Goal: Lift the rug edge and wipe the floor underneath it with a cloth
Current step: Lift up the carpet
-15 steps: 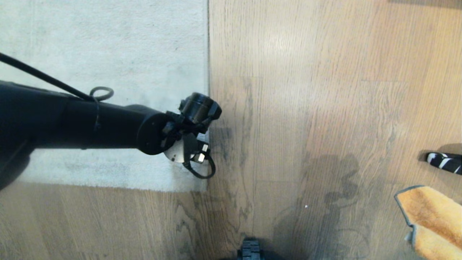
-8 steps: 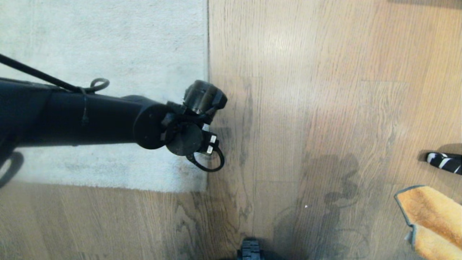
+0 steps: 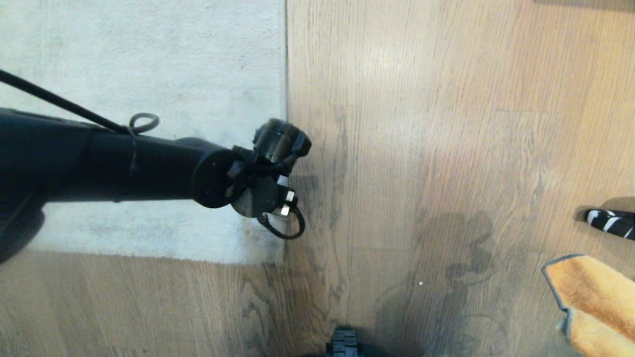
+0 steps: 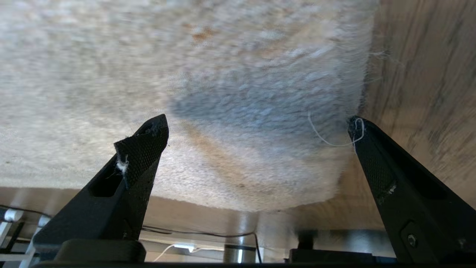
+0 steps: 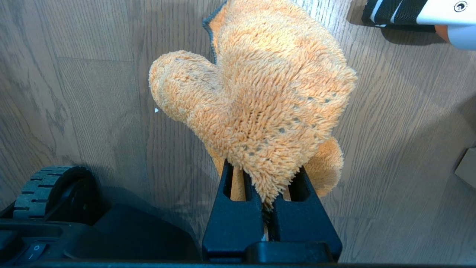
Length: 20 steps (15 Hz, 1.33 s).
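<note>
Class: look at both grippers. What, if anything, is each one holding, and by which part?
The right gripper is shut on the cloth, pinching a bunched fold. The left gripper is open over the rug edge, holding nothing.

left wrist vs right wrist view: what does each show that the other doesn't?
Left wrist only: the left end effector open, one fingertip over the pile, the other at the rug edge, the rug lying flat on the floor.

Right wrist only: the right end effector shut on the cloth, a wheel of the base, and a black-and-white striped object lying on the planks.

Both: the brown wood-grain floor.
</note>
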Available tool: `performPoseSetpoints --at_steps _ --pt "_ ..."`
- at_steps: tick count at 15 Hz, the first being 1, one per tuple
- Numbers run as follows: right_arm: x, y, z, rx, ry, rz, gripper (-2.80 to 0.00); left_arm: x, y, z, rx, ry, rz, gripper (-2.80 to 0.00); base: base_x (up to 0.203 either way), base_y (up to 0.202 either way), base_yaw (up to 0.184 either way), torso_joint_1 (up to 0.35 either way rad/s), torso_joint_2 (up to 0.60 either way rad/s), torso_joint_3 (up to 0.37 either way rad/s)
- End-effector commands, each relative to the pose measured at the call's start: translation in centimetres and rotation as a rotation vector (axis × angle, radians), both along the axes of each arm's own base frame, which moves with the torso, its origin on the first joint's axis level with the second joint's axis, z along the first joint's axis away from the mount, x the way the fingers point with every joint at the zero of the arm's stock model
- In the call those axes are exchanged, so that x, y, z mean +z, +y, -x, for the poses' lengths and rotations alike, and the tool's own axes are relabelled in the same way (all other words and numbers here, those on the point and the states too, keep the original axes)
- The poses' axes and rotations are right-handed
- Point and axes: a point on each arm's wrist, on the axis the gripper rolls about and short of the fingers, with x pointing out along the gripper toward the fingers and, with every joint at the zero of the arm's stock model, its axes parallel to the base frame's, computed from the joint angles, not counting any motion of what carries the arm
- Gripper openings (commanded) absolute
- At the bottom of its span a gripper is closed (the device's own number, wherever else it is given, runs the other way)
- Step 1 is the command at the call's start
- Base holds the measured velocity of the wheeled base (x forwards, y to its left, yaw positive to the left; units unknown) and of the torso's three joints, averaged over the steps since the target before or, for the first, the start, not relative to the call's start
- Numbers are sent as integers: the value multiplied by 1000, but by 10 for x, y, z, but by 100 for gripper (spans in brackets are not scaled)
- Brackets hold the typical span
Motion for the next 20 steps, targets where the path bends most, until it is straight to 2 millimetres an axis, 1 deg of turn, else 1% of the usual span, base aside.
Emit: performPoseSetpoints --at_steps 1,6,8,11,15,20 --pt "0 0 0 0 1 0 -280 -10 1 -6 15 20 -20 0 0 0 0 0 0 0" --pt "0 0 0 0 1 0 -280 -14 3 -10 29 25 -31 0 0 0 0 0 0 0" --pt "0 0 0 0 1 0 -280 -15 7 -11 48 23 -43 0 0 0 0 0 0 0" --pt "0 0 0 0 1 0 -280 -10 17 -13 59 21 -74 0 0 0 0 0 0 0" --pt "0 0 0 0 1 0 -280 -7 31 -10 57 36 -140 0 0 0 0 0 0 0" --pt "0 0 0 0 1 0 -280 -2 38 -5 62 35 -147 0 0 0 0 0 0 0"
